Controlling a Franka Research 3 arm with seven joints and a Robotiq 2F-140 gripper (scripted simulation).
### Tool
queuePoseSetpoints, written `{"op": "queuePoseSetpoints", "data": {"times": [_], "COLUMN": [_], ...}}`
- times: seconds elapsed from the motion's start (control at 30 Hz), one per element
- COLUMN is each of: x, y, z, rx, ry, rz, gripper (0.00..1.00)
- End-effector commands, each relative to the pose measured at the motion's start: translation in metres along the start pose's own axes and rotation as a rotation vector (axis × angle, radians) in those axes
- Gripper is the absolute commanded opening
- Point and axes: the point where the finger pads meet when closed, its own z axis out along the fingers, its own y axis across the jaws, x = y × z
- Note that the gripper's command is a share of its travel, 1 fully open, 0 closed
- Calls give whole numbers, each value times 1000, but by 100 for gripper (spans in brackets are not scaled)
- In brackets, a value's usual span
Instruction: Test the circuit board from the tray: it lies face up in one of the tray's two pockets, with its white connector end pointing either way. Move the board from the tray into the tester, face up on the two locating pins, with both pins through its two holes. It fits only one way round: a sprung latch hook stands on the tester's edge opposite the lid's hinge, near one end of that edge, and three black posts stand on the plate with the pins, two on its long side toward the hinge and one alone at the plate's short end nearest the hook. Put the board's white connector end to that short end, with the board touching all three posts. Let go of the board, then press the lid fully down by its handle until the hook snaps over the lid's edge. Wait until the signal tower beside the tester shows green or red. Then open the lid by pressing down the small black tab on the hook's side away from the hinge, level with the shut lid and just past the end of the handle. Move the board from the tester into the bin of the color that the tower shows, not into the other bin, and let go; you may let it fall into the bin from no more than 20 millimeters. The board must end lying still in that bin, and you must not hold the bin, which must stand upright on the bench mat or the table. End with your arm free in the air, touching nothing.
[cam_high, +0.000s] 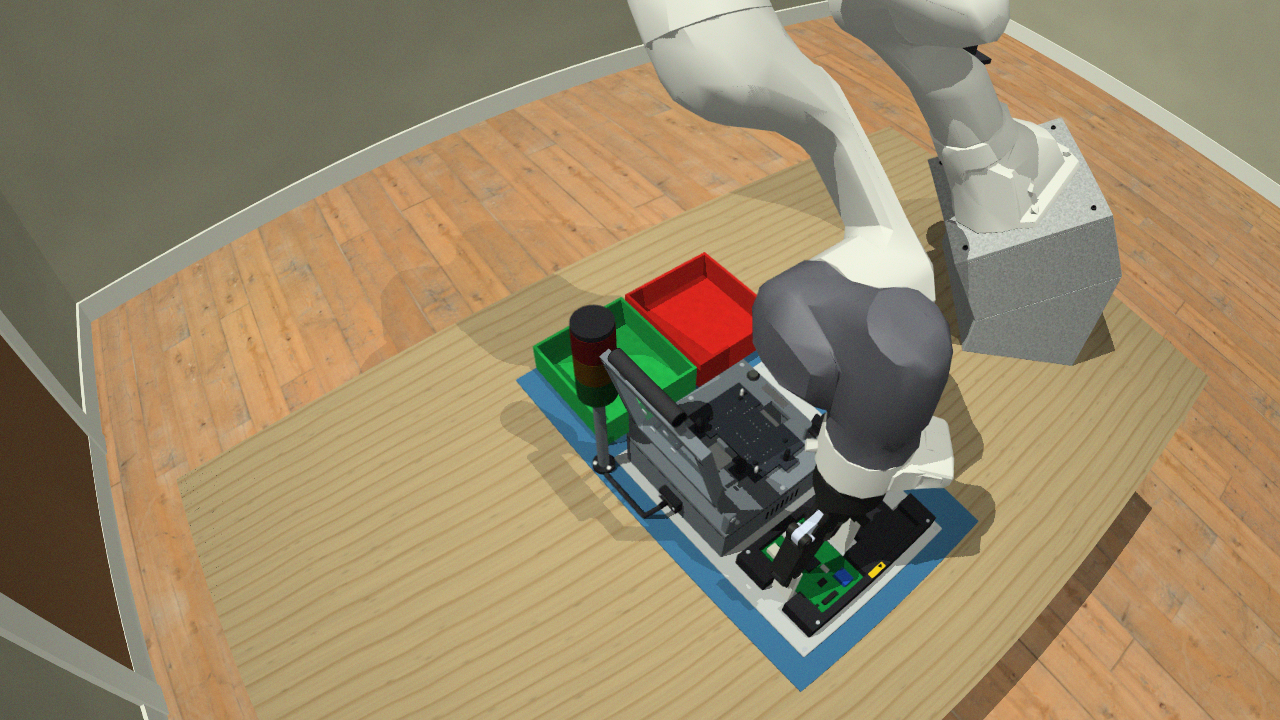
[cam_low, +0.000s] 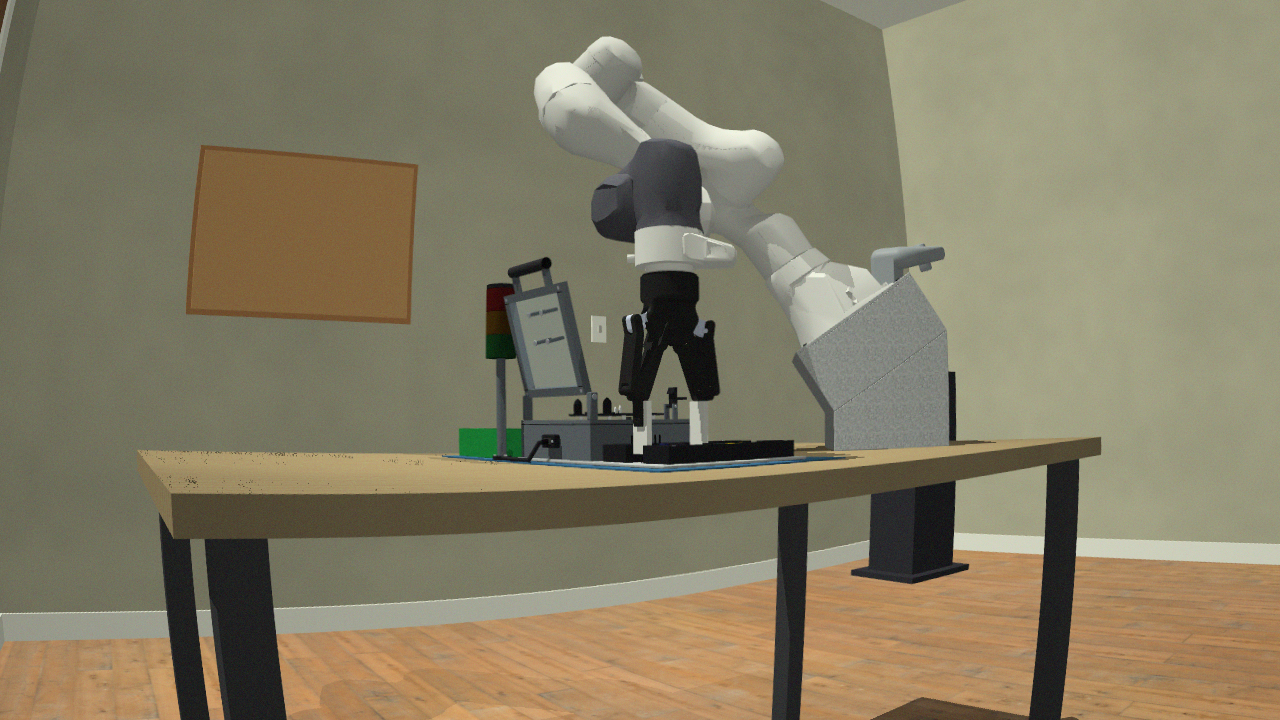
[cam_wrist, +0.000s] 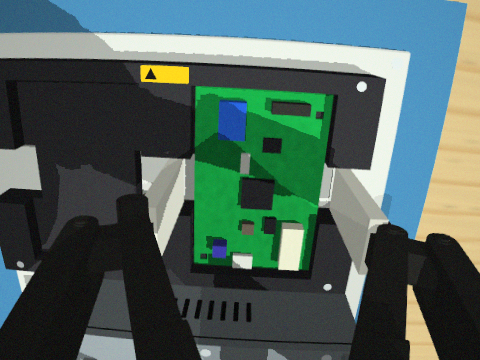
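Observation:
The green circuit board (cam_wrist: 260, 176) lies face up in the right pocket of the black tray (cam_wrist: 100, 140), seen in the wrist view. Its white connector (cam_wrist: 291, 246) is at the end toward the tester. My gripper (cam_wrist: 258, 184) is open and low over the tray, one pale finger pad on each long side of the board with small gaps. In the top view the gripper (cam_high: 810, 546) stands over the board (cam_high: 827, 586). The tester (cam_high: 716, 447) has its lid (cam_high: 653, 420) raised and its plate bare. The signal tower (cam_high: 592, 358) shows no lit color.
The green bin (cam_high: 617, 358) and the red bin (cam_high: 702, 313) stand behind the tester on the blue mat (cam_high: 626, 501), both with nothing inside. The tray's left pocket holds nothing. The arm's base block (cam_high: 1029, 259) stands at the table's far right.

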Motion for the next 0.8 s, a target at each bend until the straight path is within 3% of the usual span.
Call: {"op": "queuePoseSetpoints", "data": {"times": [0.0,0.77], "x": [0,0], "y": [0,0], "z": [1,1], "rx": [0,0], "ry": [2,2], "rz": [6,6], "gripper": [58,51]}}
